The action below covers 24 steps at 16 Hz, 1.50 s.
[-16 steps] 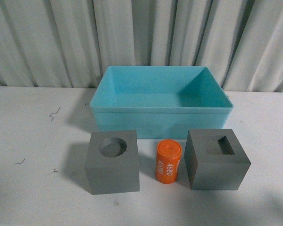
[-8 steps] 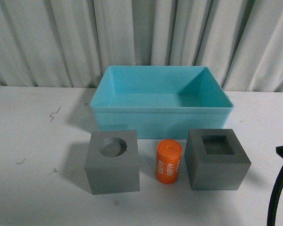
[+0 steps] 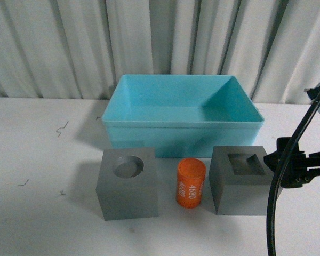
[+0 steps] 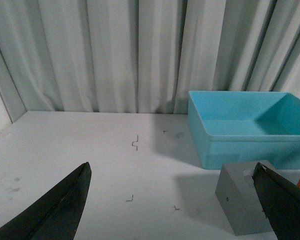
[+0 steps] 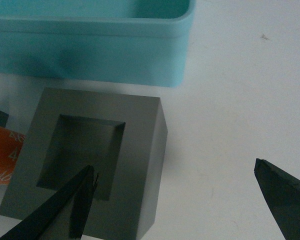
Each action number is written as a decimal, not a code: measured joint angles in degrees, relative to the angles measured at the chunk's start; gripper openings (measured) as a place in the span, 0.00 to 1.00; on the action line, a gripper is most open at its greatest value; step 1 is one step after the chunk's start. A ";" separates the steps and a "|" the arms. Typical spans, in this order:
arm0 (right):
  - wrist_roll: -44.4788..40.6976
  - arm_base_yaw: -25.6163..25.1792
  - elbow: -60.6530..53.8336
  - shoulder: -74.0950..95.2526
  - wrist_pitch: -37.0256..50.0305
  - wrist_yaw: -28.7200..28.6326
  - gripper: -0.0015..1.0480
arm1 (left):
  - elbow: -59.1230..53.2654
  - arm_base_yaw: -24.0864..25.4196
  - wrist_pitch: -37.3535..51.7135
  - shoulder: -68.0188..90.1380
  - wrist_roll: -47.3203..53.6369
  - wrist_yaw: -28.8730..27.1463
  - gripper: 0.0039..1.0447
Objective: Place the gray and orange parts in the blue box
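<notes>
Plainly, orange cylinder (image 3: 191, 184) printed "4680", right tool (image 5: 174, 165) spread by slotted gray cube (image 5: 137, 130), left tool (image 4: 171, 166) spread too.

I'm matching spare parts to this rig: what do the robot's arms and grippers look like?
The left gripper and the right gripper each have two black matte fingers tapering to wedge-like points. In the front view the right arm is black, blocky hardware with a thick black cable curving past it. No markings show.

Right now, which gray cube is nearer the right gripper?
The slotted cube, right of the orange cylinder; the right gripper hovers by it. The round-hole cube sits farther left.
</notes>
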 joint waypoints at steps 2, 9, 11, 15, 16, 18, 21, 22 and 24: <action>0.59 0.79 1.05 1.07 0.00 0.37 0.94 | 0.02 0.00 0.00 0.00 0.00 0.00 0.94; 2.08 2.91 3.45 4.31 -0.26 1.66 0.94 | 0.02 0.00 0.00 0.00 0.00 0.00 0.94; 2.45 3.76 4.11 5.05 -0.20 1.84 0.94 | 0.02 0.00 0.00 0.00 0.00 0.02 0.94; 3.52 5.88 4.94 7.02 -1.33 3.45 0.92 | 0.02 0.00 0.00 0.00 0.00 0.00 0.94; 3.52 5.79 4.72 7.02 -1.38 4.07 0.73 | 0.02 0.00 0.00 0.00 0.00 0.00 0.94; 3.52 5.44 3.96 6.91 -1.03 4.72 0.51 | 0.00 0.00 0.00 0.00 0.00 0.00 0.94; 3.56 4.96 3.17 6.56 -0.76 5.07 0.35 | 0.02 0.00 0.00 0.00 0.00 0.00 0.94; 3.56 4.83 2.91 6.49 -0.59 5.20 0.32 | 0.02 0.00 0.00 0.00 0.00 -0.02 0.94; 3.28 4.28 1.86 5.73 0.02 5.31 0.21 | 0.00 0.00 0.00 0.00 0.00 -0.02 0.94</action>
